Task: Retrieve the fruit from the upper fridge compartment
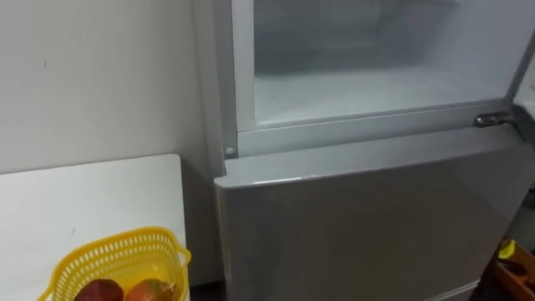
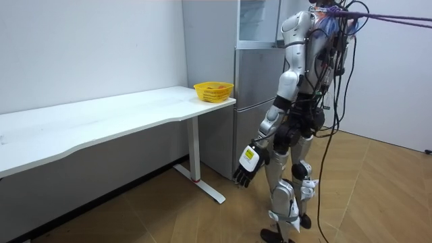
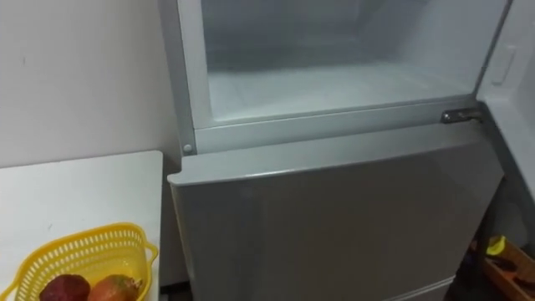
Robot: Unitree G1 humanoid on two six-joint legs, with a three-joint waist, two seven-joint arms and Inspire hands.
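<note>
Nearest, at 7 o'clock in the eye views, is a yellow basket (image 1: 117, 251). The rest runs from largest to smallest.

The fridge (image 1: 359, 226) fills the middle and the 5 o'clock side, and its lower door is closed. Its upper compartment (image 1: 368, 84) lies at 12 to 1 o'clock. The upper door (image 3: 508, 63) is swung aside at 3 o'clock. The compartment's shelf runs with its long axis from 9 to 3 o'clock, and the part of it in sight is bare. Whether anything sits deeper or higher inside cannot be told.

The white bench (image 1: 84, 196) stands at 8 o'clock, just beside the fridge, and the basket sits near its corner.

In the room view the robot stands upright, facing the fridge. Its left hand (image 2: 247, 164) hangs by the thigh with the fingers loose, holding nothing.

In the basket lie a dark red fruit (image 1: 99, 291) and an orange-red fruit (image 1: 150, 291), touching each other. These are the only loose goods in view, so they are probably what the task is about, already out of the fridge.

A metal hinge (image 1: 493, 119) sits at 3 o'clock, on the ledge between the two doors.

From the hanging hand, the compartment lies well above at 12 o'clock. Any further reach therefore means lifting the arm high. The left arm is on the basket's side.
</note>
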